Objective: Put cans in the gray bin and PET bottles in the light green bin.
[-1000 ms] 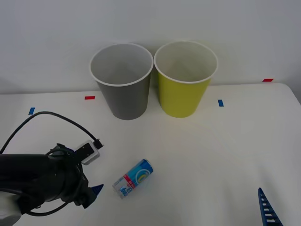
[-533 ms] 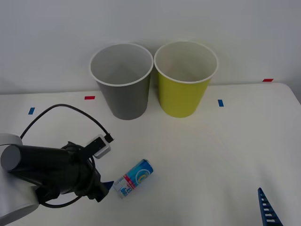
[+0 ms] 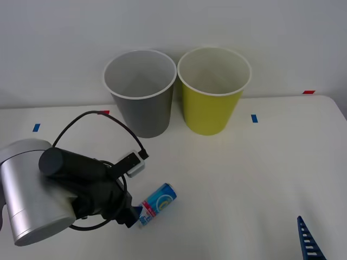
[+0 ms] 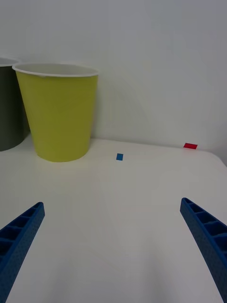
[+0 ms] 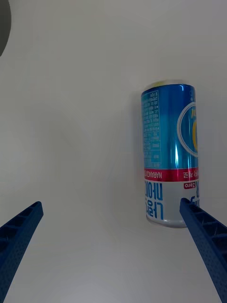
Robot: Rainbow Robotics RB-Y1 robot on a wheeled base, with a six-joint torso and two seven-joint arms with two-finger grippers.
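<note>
A small blue can [image 3: 158, 202] with a white-and-red band lies on its side on the white table, in front of the gray bin [image 3: 143, 116]. The light green bin [image 3: 210, 111] stands right beside the gray one; both are upright. My left gripper [image 3: 133, 215] hovers open at the can's near-left end. In the left wrist view the can [image 5: 170, 156] lies just ahead of one finger [image 5: 201, 232], which overlaps its white end. My right gripper [image 4: 111, 210] waits open at the table's front right, facing the light green bin [image 4: 59, 118]. PET bottles are out of view.
Small blue tape marks [image 3: 254, 118] and red tape marks [image 3: 308, 92] lie on the table near the back. A black cable [image 3: 97, 116] loops above my left wrist. A white wall rises close behind the bins. The gray bin's side [image 4: 9, 113] appears in the right wrist view.
My left arm has swung right and forward, bringing its gripper from the table's left to the can's near end. The can, bins and right arm have not moved.
</note>
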